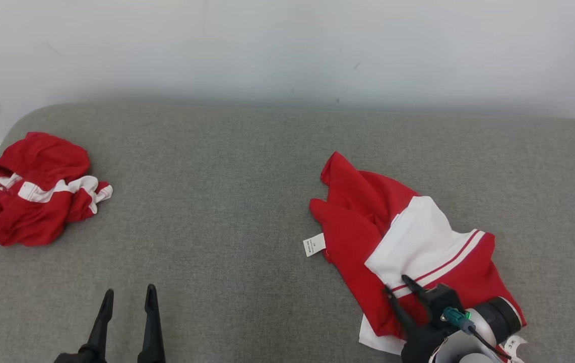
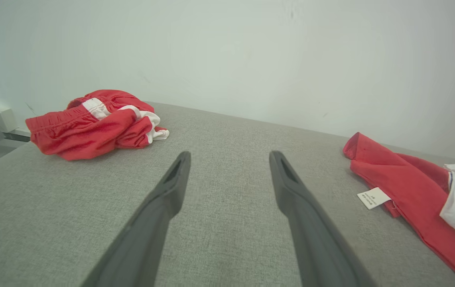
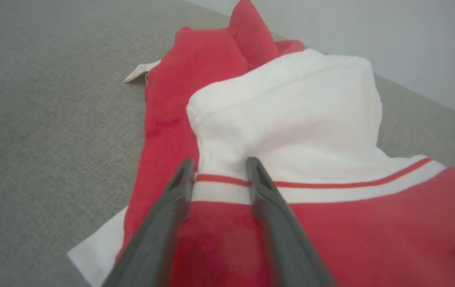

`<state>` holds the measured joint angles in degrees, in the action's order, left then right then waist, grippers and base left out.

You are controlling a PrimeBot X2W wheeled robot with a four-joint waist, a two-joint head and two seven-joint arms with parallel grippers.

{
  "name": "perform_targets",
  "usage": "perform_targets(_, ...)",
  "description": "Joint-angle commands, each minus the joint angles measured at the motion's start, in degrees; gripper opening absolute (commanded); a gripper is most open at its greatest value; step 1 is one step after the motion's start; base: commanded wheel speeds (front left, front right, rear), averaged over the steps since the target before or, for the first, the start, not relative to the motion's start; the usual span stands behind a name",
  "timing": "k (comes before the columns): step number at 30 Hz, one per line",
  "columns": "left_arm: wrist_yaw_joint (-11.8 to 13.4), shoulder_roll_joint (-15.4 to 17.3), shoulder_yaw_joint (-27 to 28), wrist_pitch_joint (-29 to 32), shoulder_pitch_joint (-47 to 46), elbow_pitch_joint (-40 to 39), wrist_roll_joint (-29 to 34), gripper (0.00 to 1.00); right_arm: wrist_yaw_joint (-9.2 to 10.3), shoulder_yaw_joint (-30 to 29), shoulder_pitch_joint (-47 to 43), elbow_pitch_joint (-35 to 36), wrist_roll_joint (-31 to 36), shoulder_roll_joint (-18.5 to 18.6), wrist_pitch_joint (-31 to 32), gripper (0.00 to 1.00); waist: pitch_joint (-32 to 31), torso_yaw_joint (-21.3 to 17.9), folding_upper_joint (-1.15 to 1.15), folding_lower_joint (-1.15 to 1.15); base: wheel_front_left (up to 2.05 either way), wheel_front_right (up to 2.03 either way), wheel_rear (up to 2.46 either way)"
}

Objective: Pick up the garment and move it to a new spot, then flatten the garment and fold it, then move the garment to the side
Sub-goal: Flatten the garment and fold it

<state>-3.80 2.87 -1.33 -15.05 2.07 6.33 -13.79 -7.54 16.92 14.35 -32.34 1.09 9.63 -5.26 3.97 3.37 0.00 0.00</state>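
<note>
On the crumpled red-and-white jersey garment, straddles fabric with right gripper part-open, ready to pinch; left gripper wide, idle.

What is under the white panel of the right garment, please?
Red fabric shows beneath the white panel, and a white edge pokes out under that at the near side. How many layers lie below is covered.
</note>
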Motion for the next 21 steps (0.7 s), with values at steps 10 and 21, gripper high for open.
perform_targets(10,0.5,0.0,-0.2,-0.2,-0.5,-0.3,-0.4,1.00,0.11,-4.6,4.2,0.5,-2.9,-0.6,-4.4,0.00,0.4,-0.3,0.00,0.00,0.00,0.00,0.00)
perform_targets(21,-0.2,0.0,-2.5,-0.2,-2.5,0.3,-0.5,1.00,0.11,-5.8,20.2,-1.9,-6.8,6.5,-3.2,0.00,1.8,0.8,0.00,0.00,0.00,0.00,0.00)
